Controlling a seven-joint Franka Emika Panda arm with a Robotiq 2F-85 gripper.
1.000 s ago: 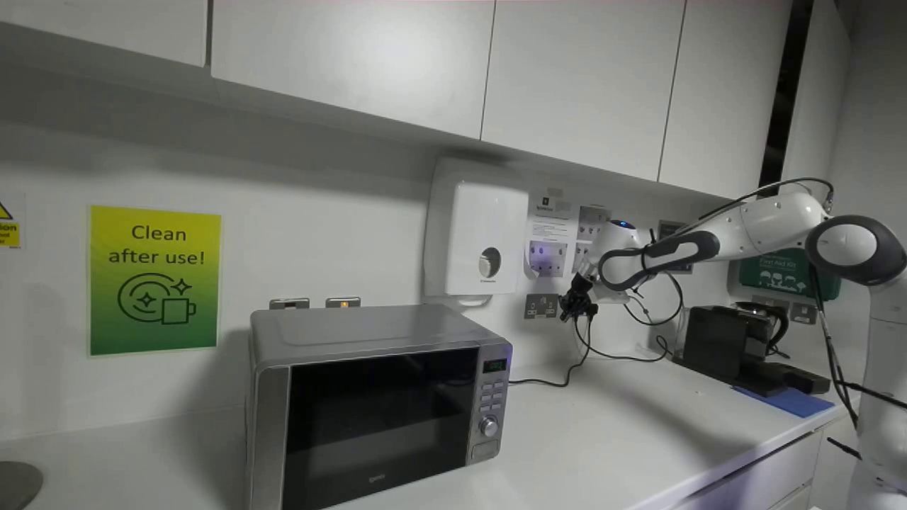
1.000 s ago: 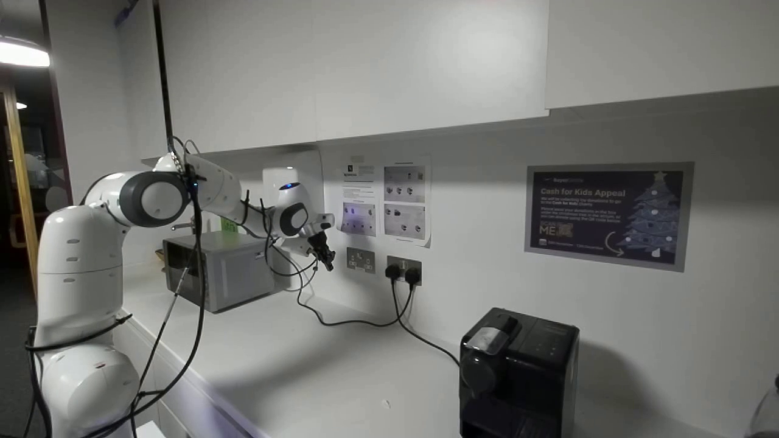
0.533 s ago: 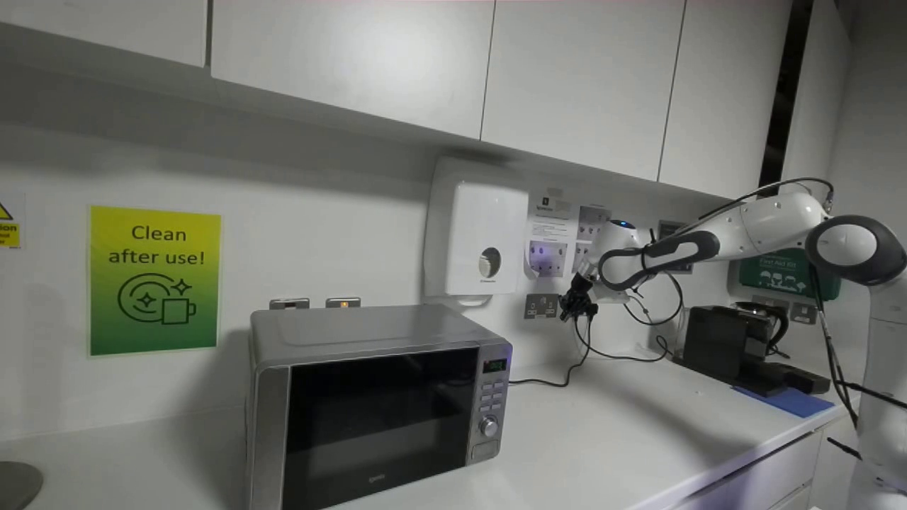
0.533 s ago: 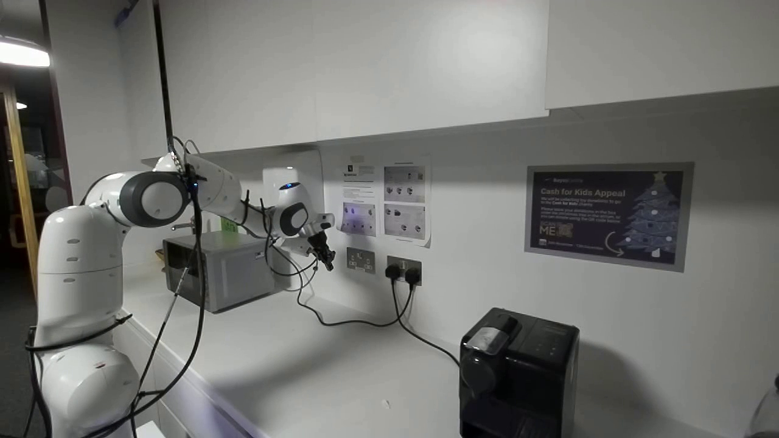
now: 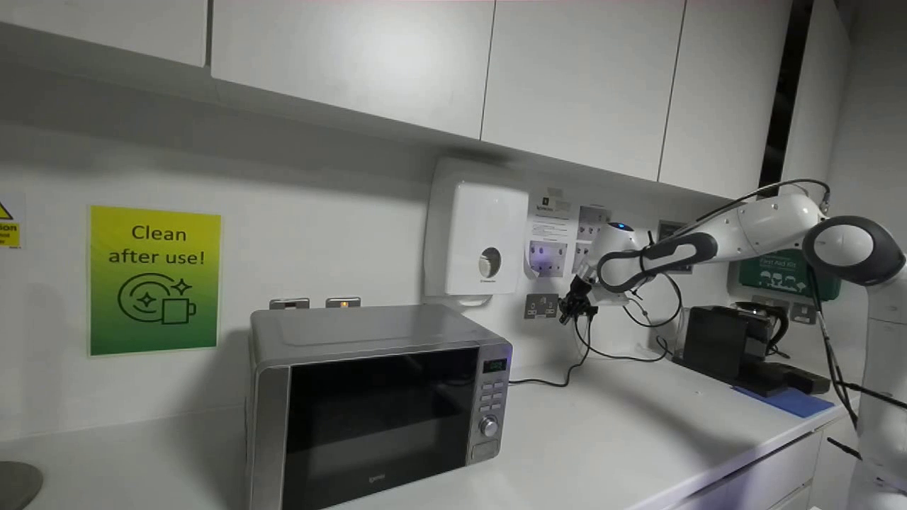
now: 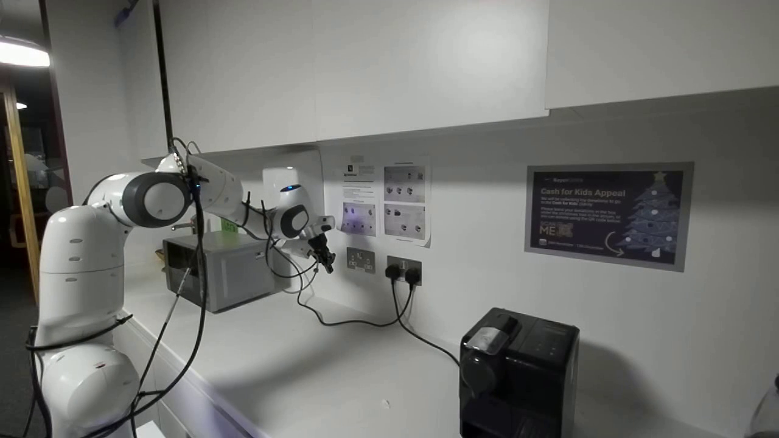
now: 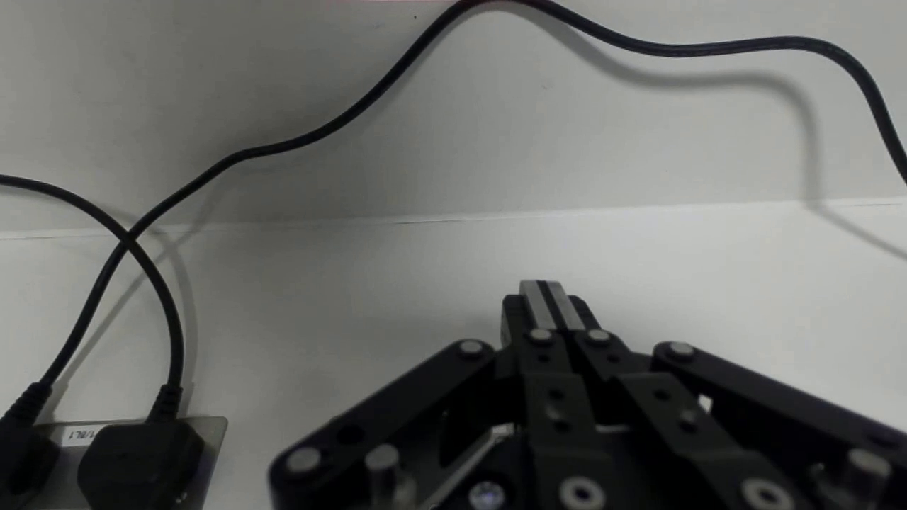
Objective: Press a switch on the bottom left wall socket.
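Currently, fingers (image 7: 536, 304) are lying together, gripping nothing; downward slant is perhaps risking missing left socket (image 6: 361, 260), pressing wall (image 6: 475, 243).

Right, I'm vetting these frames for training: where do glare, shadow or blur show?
In both exterior views, glare whitens part of the wall cabinets; in an exterior view, a soft shadow falls beside the coffee machine; in the wrist view, the long black cable casts a blurred shadow, and the nearest parts of the tool look slightly soft.

Kitchen: microwave (image 5: 381, 419), coffee machine (image 6: 520, 372)
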